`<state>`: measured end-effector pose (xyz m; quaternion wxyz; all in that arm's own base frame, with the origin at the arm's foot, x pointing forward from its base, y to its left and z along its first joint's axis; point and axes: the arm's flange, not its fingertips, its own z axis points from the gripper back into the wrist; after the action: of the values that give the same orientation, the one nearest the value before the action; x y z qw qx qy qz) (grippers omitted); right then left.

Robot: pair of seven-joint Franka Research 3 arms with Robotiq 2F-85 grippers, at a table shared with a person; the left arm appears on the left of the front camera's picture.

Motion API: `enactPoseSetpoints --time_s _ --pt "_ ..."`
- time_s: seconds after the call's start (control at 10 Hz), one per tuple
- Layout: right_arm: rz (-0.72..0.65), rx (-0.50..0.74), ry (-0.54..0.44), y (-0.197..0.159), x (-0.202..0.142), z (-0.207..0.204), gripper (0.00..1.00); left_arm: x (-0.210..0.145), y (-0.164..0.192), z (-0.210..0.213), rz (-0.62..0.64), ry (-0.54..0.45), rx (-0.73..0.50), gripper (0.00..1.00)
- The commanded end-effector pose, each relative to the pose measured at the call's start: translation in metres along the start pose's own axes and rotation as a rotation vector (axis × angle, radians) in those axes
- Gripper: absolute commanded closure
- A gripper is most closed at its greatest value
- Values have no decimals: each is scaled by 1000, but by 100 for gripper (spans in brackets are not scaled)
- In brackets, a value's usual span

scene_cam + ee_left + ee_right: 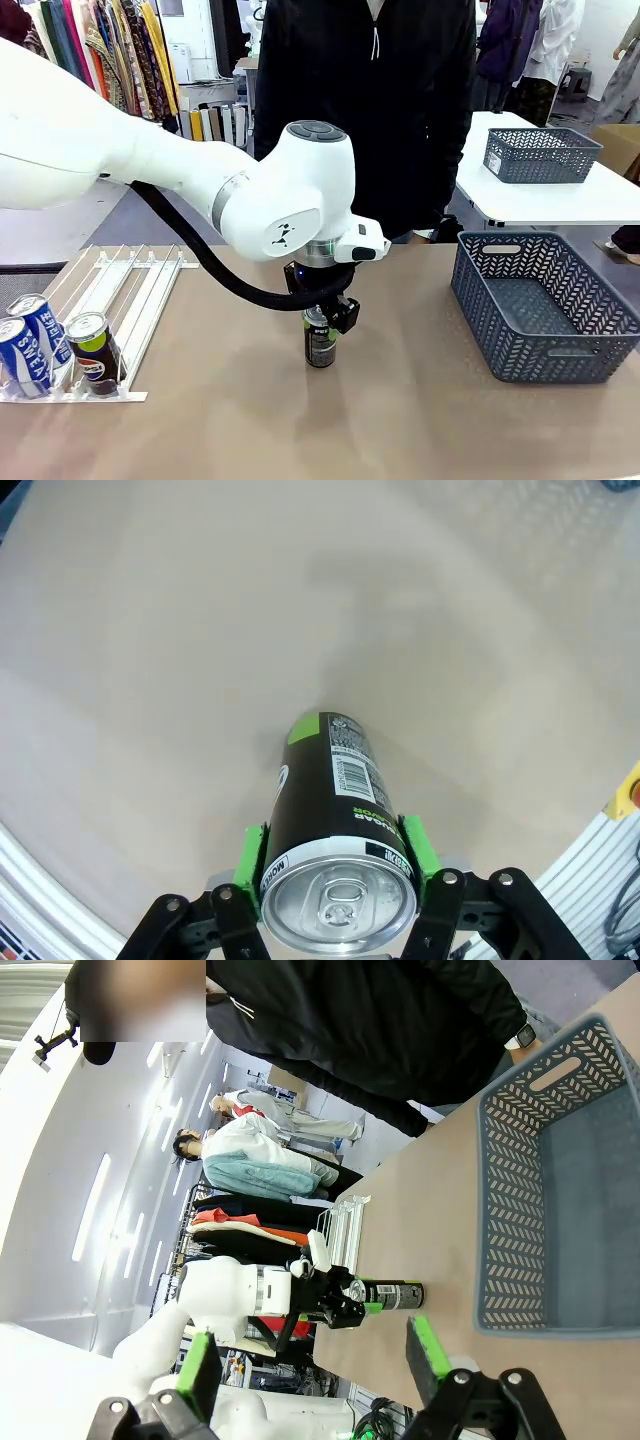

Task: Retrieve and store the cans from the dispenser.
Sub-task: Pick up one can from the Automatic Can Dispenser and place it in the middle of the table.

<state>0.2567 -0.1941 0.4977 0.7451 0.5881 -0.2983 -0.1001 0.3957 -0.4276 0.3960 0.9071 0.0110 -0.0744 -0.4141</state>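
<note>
Rack note: white sloped lane rack (120,290) nearest you holds two blue-and-white cans (22,355) and one black Pepsi can (92,352). Mid-table, slim black-and-green can (320,346) stands upright between left gripper (322,318) pads; clamped, not slack. Right gripper (312,1352) gapes empty.

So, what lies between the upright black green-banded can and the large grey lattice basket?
Nothing: between can and basket the front view shows bare tan tabletop.

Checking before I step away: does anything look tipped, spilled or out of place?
Nothing stands out. The black can stands upright on the table between the pads of the left gripper; three cans rest at the dispenser's near end; the grey basket sits upright.
</note>
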Motion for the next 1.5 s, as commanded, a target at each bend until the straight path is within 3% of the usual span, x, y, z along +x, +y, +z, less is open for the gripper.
enactPoseSetpoints --time_s 0.0,0.2,0.4,0.6,0.8,1.0,1.2,1.4 --pt "28 26 -18 1 4 -2 0 -1 1 5 -13 -12 16 0" --pt "28 26 -18 1 4 -2 0 -3 3 25 -2 -7 11 0" --pt "28 26 -18 1 4 -2 0 -19 12 103 51 -91 -20 0" --pt "28 26 -18 1 4 -2 0 -57 53 179 114 -100 -147 0" --pt "28 26 -18 1 4 -2 0 -129 132 224 165 -201 -380 0" --pt "28 26 -18 1 4 -2 0 -213 219 237 332 -297 -543 0" --pt "28 26 -18 1 4 -2 0 -296 284 231 561 -404 -628 0" --pt "28 26 -18 1 4 -2 0 -388 318 203 682 -580 -812 0"
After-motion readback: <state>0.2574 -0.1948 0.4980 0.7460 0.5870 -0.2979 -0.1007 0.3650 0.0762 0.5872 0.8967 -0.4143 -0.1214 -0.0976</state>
